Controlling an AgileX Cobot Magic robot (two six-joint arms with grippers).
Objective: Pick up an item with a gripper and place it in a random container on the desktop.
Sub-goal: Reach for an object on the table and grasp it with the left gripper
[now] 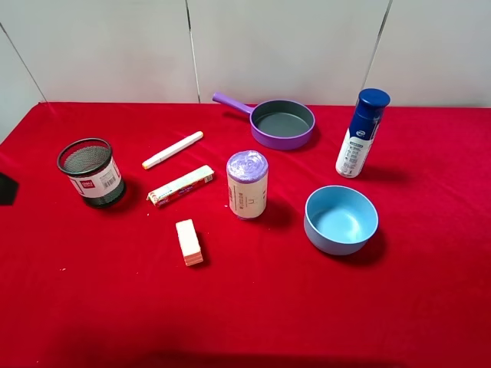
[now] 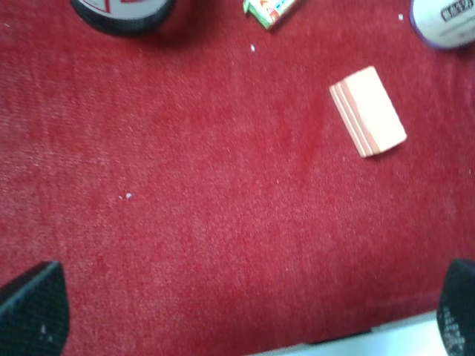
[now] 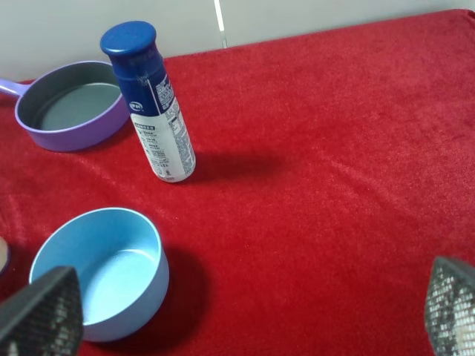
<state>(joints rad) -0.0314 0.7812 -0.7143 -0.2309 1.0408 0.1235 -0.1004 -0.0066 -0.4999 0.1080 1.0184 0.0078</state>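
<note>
The item, a small cream-white block with pinkish layered edges point(image 1: 189, 241), lies flat on the red cloth, left of centre and towards the front. It also shows in the left wrist view point(image 2: 368, 111), well ahead of my left gripper point(image 2: 243, 315) and off to one side. That gripper is open and empty, with only its black fingertips point(image 2: 30, 311) showing. The black wire-mesh pen cup point(image 1: 90, 172) stands upright at the left, and its base shows in the left wrist view point(image 2: 122, 11). My right gripper point(image 3: 245, 311) is open and empty near the blue bowl. Neither arm shows clearly in the high view.
A printed stick-pack point(image 1: 180, 186) and a white marker point(image 1: 173, 149) lie behind the item, to the right of the cup. A purple-topped roll point(image 1: 247, 184) stands at centre, with a light blue bowl point(image 1: 341, 218), a blue-capped bottle point(image 1: 360, 134) and a purple pan point(image 1: 282, 123). A black part point(image 1: 6, 188) sits at the left edge.
</note>
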